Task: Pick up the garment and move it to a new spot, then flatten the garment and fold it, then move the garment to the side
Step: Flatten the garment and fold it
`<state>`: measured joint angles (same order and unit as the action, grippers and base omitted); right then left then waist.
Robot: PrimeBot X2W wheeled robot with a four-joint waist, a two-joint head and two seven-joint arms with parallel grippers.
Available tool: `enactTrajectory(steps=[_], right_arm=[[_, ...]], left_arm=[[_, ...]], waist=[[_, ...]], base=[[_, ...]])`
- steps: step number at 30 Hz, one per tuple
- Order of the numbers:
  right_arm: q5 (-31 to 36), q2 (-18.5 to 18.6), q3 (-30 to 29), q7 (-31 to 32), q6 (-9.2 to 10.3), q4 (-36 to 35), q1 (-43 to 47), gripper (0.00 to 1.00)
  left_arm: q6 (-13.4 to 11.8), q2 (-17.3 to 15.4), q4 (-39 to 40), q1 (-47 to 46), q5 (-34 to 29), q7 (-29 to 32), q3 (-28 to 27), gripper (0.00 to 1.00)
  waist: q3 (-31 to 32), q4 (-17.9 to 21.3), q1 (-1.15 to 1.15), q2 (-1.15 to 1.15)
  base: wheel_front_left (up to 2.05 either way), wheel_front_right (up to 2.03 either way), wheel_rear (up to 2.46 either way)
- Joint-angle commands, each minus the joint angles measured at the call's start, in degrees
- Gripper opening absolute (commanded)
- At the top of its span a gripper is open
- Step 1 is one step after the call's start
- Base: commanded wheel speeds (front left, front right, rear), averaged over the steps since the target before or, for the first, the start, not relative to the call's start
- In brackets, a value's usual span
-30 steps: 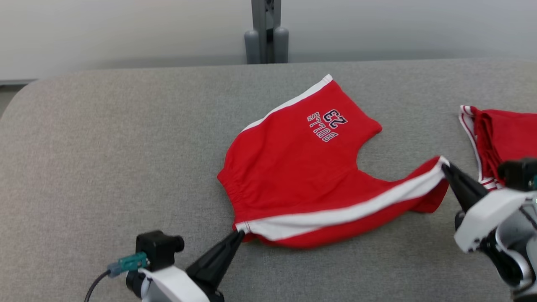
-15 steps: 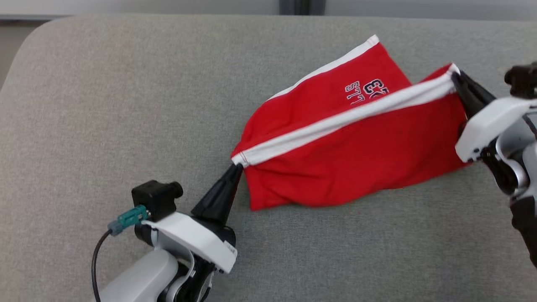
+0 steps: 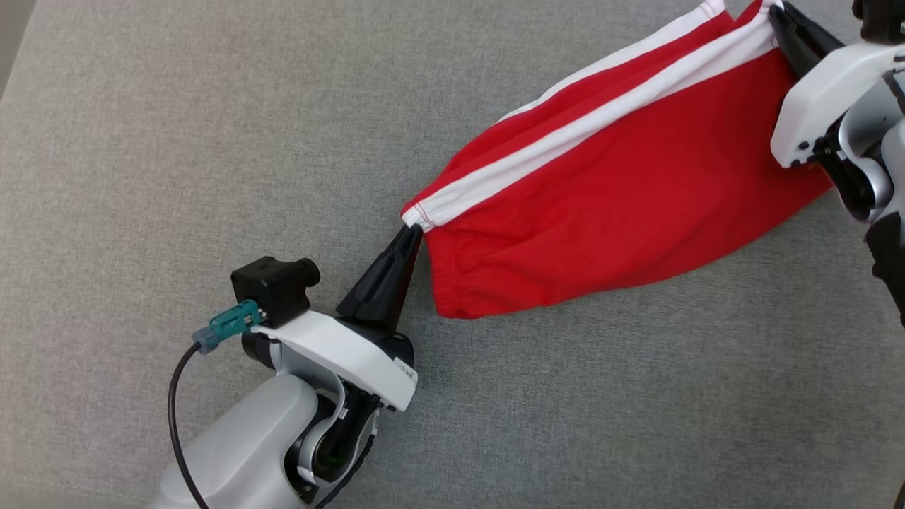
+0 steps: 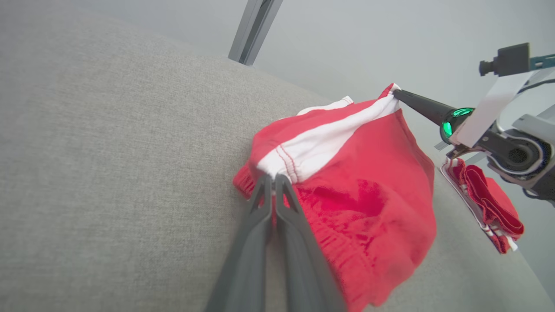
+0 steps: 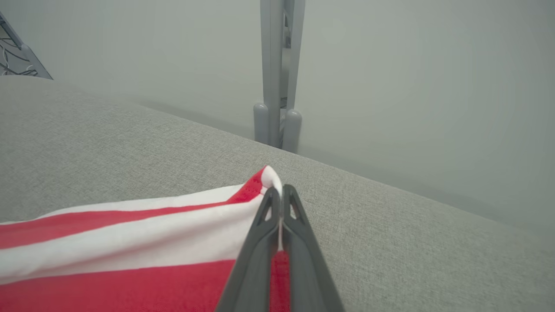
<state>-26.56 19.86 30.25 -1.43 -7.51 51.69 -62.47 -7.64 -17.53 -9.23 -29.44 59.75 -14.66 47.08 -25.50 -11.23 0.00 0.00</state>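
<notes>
Folding step, I reckon: left gripper (image 3: 412, 235) and right gripper (image 3: 775, 13) both clamp the white-striped red cotton shorts (image 3: 622, 191), half-lifted off the grey fabric bench (image 3: 212, 141), next needing an even lay-down.

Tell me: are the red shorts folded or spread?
Folded: the red shorts are doubled over, one leg on the other, their white stripes side by side.

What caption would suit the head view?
Left end effector and right end effector hold red shorts stretched over grey table.
</notes>
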Motion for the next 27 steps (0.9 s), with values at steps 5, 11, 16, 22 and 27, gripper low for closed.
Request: enactTrajectory(steps=[5,11,16,22,27], right_arm=[[-1.2,-0.1,3.5,-1.7,0.04,4.7,-5.4,0.00],[-2.3,-0.8,6.9,-3.5,0.04,10.9,-9.6,0.00],[-3.1,-1.9,9.3,-4.5,0.04,13.7,-10.6,0.00],[-4.3,-2.1,11.5,-7.3,0.04,15.8,-11.3,0.22],[-4.7,-2.7,12.2,-10.0,0.04,16.9,-11.4,1.00]], left_arm=[[-0.2,1.2,-1.2,-2.1,-0.9,-0.4,-1.6,0.00],[0.5,2.9,-3.1,-3.3,-2.9,-0.5,-2.6,0.00],[0.2,3.9,-4.3,-4.0,-5.7,-0.5,-3.5,0.00],[0.9,5.8,-5.1,-3.2,-9.2,-0.5,-5.3,0.00],[0.8,6.6,-5.8,-2.4,-11.5,-0.5,-6.2,0.34]], waist=[[-2.2,-1.3,0.00,0.00],[-3.6,-2.5,0.00,0.00],[-4.0,-2.8,0.00,0.00],[-4.0,-3.1,0.00,0.00],[-3.3,-2.9,0.00,0.00]], base=[[0.00,0.00,0.00],[0.00,0.00,0.00],[0.00,0.00,0.00],[0.00,0.00,0.00],[0.00,0.00,0.00]])
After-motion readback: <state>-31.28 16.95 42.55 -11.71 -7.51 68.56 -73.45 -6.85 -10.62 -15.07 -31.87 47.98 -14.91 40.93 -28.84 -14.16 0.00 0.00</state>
